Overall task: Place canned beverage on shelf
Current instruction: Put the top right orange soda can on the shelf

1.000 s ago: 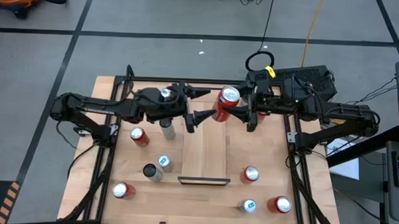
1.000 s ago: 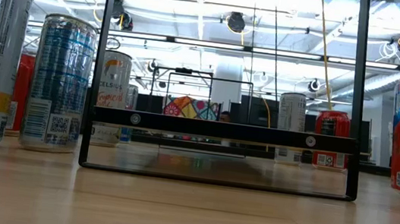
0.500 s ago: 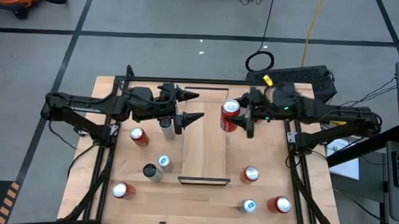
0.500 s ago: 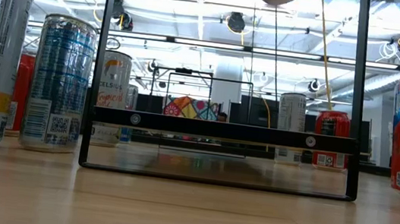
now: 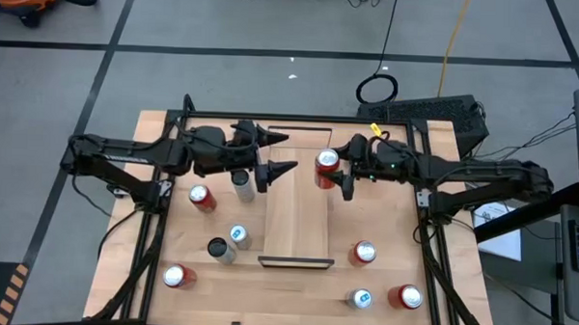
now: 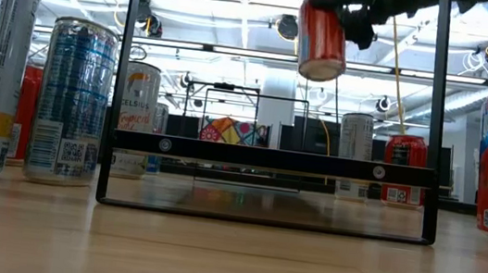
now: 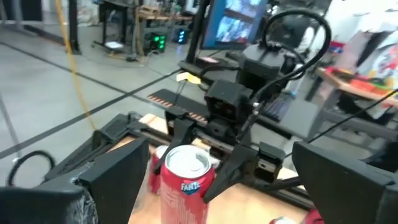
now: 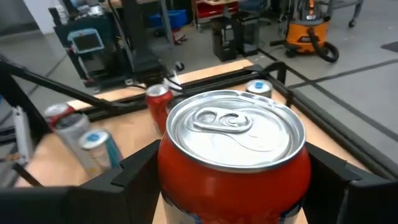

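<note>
Light-wood tabletop [image 5: 295, 288], cans scattered: left gripper [image 5: 276, 153] waits with fingers spread beside the long light-wood shelf board [image 5: 297, 216]. Right gripper [image 5: 339, 172] clasps the red soda can [image 5: 326, 168] upright above the shelf's far right edge — carrying step; next, probably lower it squarely onto the board, then release.

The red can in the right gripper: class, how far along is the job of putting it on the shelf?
Done: the right gripper is shut on the red can and holds it in the air, as the low view shows. In hand: the can hangs over the far right edge of the shelf. Left: lowering and releasing it. The shelf holds no cans. The left gripper waits open near the shelf's far left corner.
</note>
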`<state>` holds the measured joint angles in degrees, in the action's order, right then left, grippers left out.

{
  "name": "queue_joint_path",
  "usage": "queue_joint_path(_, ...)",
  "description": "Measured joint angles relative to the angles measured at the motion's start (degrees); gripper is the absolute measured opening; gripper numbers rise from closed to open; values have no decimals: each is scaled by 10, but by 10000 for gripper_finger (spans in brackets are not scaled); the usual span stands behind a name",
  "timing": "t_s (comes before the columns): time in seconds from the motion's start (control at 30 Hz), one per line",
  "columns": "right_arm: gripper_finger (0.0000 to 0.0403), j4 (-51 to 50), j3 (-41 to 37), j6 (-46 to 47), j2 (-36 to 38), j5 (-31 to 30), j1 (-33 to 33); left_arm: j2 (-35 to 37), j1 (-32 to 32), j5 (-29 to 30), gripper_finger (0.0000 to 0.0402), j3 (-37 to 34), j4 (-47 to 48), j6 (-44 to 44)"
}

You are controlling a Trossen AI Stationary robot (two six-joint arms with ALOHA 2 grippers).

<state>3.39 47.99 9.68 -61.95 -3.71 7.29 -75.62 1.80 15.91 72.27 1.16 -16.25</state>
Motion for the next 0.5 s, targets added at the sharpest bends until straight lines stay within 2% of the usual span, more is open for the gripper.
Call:
queue_joint_path(0.2,265,5,-14,-29,-8,62,51,-1,0,39,398,0,18,-1)
queue_joint_path(0.37,266,55,-36,-14,-27,147,96,-1,0,58,398,0,21,-13)
queue_joint_path(0.5,268,71,-40,-14,-46,173,114,-2,0,59,398,0,32,-11)
